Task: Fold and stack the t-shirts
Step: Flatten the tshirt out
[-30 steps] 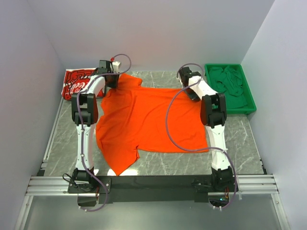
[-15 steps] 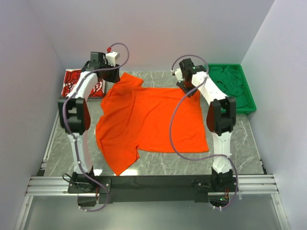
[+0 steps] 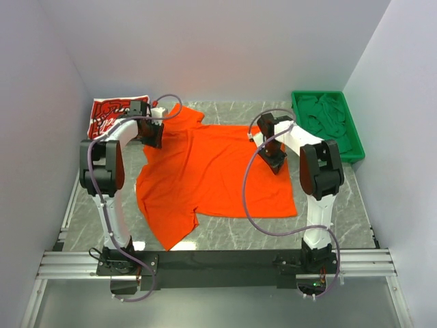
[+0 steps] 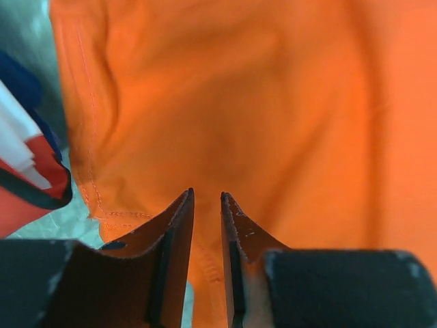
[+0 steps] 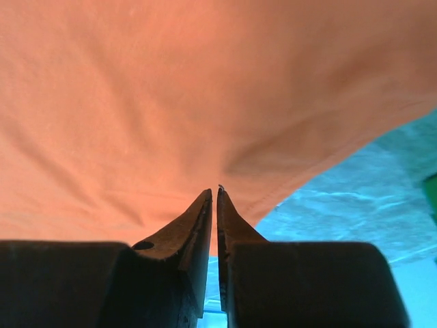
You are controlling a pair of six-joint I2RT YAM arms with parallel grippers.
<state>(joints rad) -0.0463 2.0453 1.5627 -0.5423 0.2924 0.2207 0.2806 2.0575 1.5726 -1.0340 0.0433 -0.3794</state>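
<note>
The orange t-shirt (image 3: 205,171) lies spread flat on the grey table, one sleeve at the far left and one at the near left. The red t-shirt with white print (image 3: 113,115) lies folded at the far left corner. My left gripper (image 3: 153,137) is down on the orange shirt's far left edge. In the left wrist view its jaws (image 4: 205,195) stand narrowly apart with the hem seam between them. My right gripper (image 3: 273,162) is down at the shirt's right edge. In the right wrist view (image 5: 213,189) it is shut, and the cloth (image 5: 205,82) puckers at the tips.
A green tray (image 3: 354,133) holding green cloth stands at the far right. Bare marble table (image 3: 328,205) shows right of the shirt and in the right wrist view (image 5: 355,205). White walls close in the back and both sides.
Both arms rose from the shirt's far edge, then came nearer and down onto the shirt's left and right edges. The orange shirt's outline has not changed.
</note>
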